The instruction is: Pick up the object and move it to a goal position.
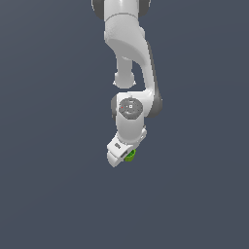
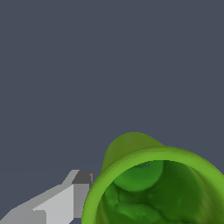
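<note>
The object (image 1: 130, 155) is a small bright green cup, mostly hidden behind the white gripper (image 1: 124, 153) at the arm's lower end in the exterior view. In the wrist view the object (image 2: 131, 148) fills the lower right, its hollow top and thick rim facing the camera. One grey-tipped finger (image 2: 76, 192) presses against the rim's outer side; the other finger is out of frame. The gripper (image 2: 159, 197) is shut on the object, which sits between its fingers and appears lifted off the dark surface.
A plain dark grey-blue ground (image 1: 48, 194) surrounds the arm on all sides. The white arm's links (image 1: 129, 53) reach down from the exterior view's top centre. No other objects or edges show.
</note>
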### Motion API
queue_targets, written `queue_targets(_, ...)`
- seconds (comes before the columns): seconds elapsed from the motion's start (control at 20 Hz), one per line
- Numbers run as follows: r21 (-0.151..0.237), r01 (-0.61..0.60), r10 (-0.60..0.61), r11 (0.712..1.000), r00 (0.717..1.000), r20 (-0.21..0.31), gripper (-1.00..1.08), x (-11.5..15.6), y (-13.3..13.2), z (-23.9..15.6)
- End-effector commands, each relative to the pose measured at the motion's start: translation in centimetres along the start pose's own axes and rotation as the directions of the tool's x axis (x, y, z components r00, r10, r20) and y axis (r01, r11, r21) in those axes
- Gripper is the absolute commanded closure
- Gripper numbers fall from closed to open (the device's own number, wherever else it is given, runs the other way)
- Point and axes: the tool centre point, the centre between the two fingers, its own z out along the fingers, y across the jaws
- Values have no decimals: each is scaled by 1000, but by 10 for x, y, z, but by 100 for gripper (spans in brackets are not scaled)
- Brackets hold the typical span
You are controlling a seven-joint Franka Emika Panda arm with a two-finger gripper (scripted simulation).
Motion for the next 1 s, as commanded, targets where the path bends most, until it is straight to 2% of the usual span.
queue_targets(0.0,-2,1,-1,1000,1000,-2,108,2,-6,-18)
queue_targets(0.95,-2,2,-2,1000,1000,-2,108,17,-80,-222)
